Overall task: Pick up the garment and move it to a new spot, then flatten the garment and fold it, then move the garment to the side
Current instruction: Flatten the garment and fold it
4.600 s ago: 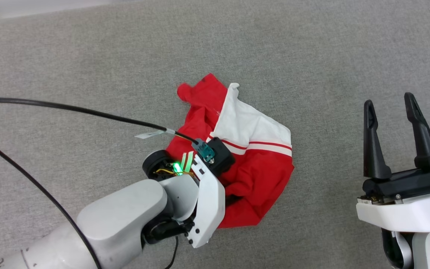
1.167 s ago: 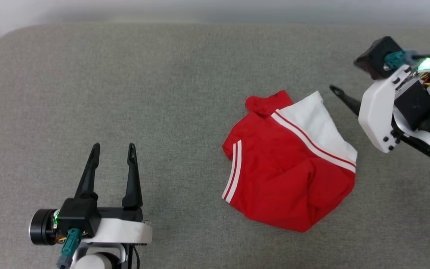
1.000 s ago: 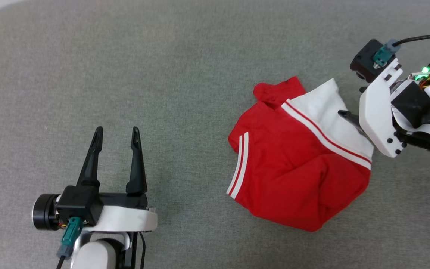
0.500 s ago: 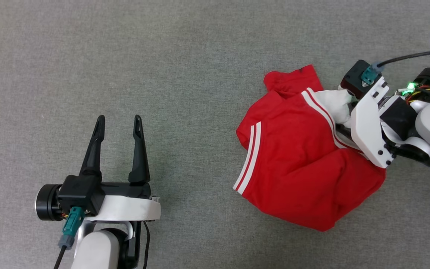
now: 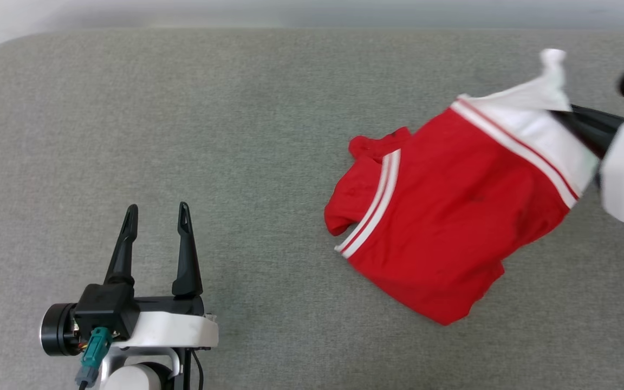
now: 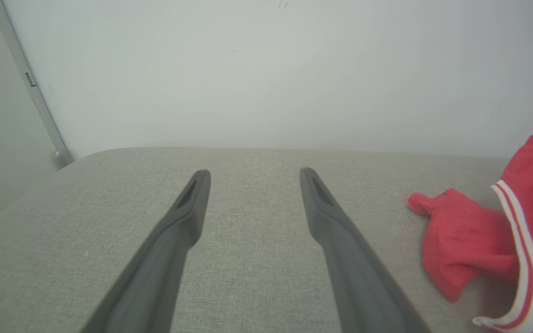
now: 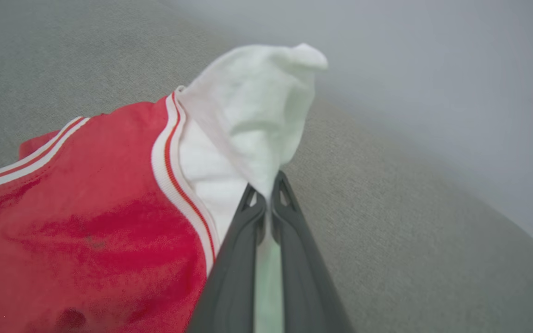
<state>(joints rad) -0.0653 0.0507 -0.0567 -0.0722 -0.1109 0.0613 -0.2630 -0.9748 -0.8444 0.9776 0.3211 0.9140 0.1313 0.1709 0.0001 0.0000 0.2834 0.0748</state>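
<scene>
While the red jersey-style T-shirt (image 5: 442, 216) lies crumpled on the right part of the grey upholstered surface (image 5: 182, 108), its white sleeve (image 7: 252, 115) is pinched between the closed fingers of the right gripper (image 7: 266, 196) and held raised. The red body is drawn up toward that gripper. Red-and-white striped trim (image 5: 369, 203) is seen along the T-shirt's left side, beside a bunched red part resting on the surface. The left gripper (image 5: 155, 208) is held well apart from the T-shirt, fingers spread wide with nothing between them. A pale wall (image 6: 248, 69) is seen beyond the surface's rounded far edge.
</scene>
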